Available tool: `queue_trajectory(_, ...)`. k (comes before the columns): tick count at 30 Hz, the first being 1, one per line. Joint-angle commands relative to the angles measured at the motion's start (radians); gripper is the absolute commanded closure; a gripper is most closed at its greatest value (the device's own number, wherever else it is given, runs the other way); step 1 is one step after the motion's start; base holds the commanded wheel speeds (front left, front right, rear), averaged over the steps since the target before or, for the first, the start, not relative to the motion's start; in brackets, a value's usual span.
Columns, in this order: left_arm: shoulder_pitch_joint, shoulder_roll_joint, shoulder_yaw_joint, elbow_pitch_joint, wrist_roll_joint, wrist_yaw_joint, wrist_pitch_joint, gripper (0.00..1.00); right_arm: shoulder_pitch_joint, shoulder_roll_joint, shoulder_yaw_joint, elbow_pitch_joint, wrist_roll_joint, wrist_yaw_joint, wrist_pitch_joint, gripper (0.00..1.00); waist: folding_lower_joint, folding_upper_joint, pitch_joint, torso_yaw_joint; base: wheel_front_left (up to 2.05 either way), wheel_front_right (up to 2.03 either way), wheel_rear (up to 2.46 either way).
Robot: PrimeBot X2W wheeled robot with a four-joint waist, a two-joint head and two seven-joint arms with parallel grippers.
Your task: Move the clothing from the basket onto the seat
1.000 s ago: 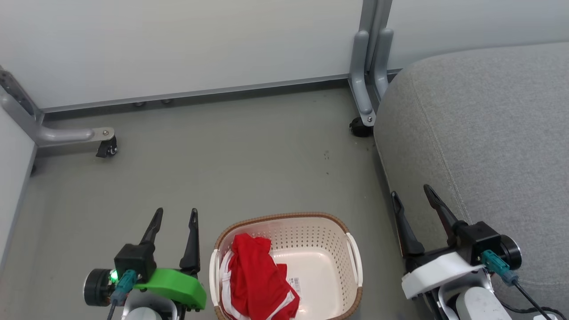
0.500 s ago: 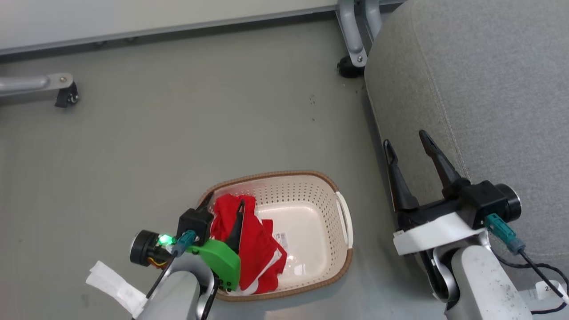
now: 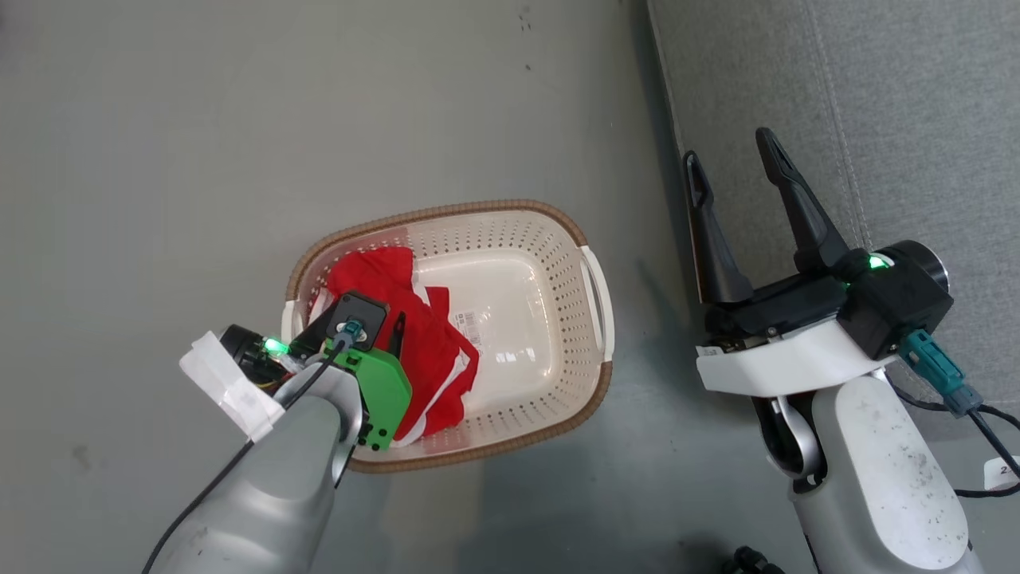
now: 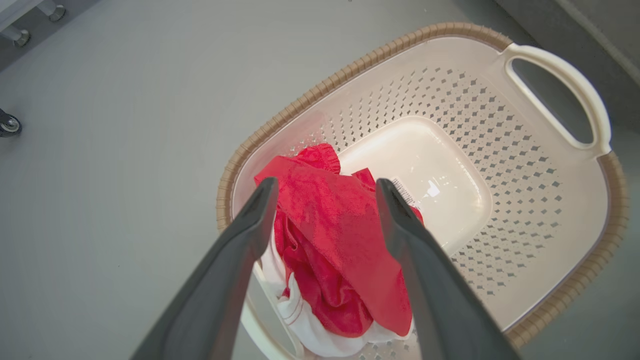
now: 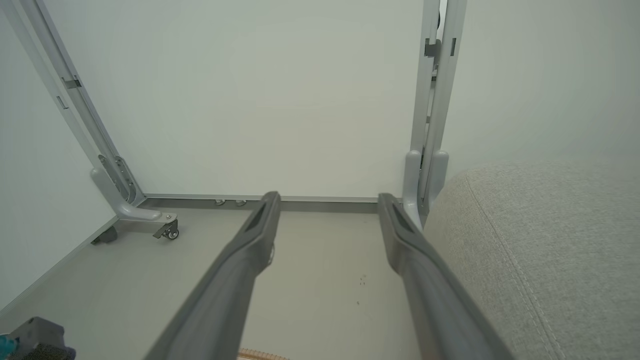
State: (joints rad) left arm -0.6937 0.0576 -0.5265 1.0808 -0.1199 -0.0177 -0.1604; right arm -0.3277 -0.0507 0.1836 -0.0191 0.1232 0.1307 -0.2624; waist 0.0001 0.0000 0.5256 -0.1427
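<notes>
The cream perforated basket (image 3: 478, 209) with a brown rim stands on the grey floor, left of the seat (image 3: 876, 96). Red clothing (image 3: 434, 351) with white panels lies bunched in the basket's left half. My left gripper (image 3: 366, 331) hangs over it, pointing down, open. In the left wrist view its two fingers straddle the clothing (image 4: 340, 225) from above, inside the basket (image 4: 350, 67), without pinching it. My right gripper (image 3: 729, 151) is open and empty, held over the seat's left edge; in its own view the right gripper (image 5: 327, 197) points at the far wall, beside the seat (image 5: 550, 240).
A barcode sticker (image 3: 468, 321) lies on the basket's bare floor. White wall panels on grey metal legs with casters (image 5: 167, 232) stand behind. One caster (image 4: 7, 125) shows at the left wrist view's edge. Open grey floor surrounds the basket.
The head camera has tilted down, shifting the whole picture. My left gripper has swung from beside the basket to over the clothing inside it, pointing down. Both grippers stay open.
</notes>
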Motion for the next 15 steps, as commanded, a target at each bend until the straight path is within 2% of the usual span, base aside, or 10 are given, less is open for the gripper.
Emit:
queue_trajectory(1,-0.039,0.017,-0.005,0.019,0.006,0.002,0.001,0.00,-0.021,0.000,0.004,-0.011,0.008,0.000,-0.003,0.00,-0.0001,0.0000,0.135,-0.054,0.00,0.00,0.00)
queue_trajectory(8,-0.116,0.033,-0.026,0.132,0.027,0.020,0.051,0.00,-0.051,0.000,0.023,-0.032,0.038,0.000,-0.003,0.00,-0.0001,0.0000,0.205,-0.084,0.00,0.00,0.00)
queue_trajectory(15,-0.150,0.056,-0.057,0.175,0.045,0.018,0.098,0.00,-0.058,0.000,0.035,-0.047,0.066,0.000,-0.004,0.00,-0.0001,0.0000,0.249,-0.108,0.00,0.00,0.00)
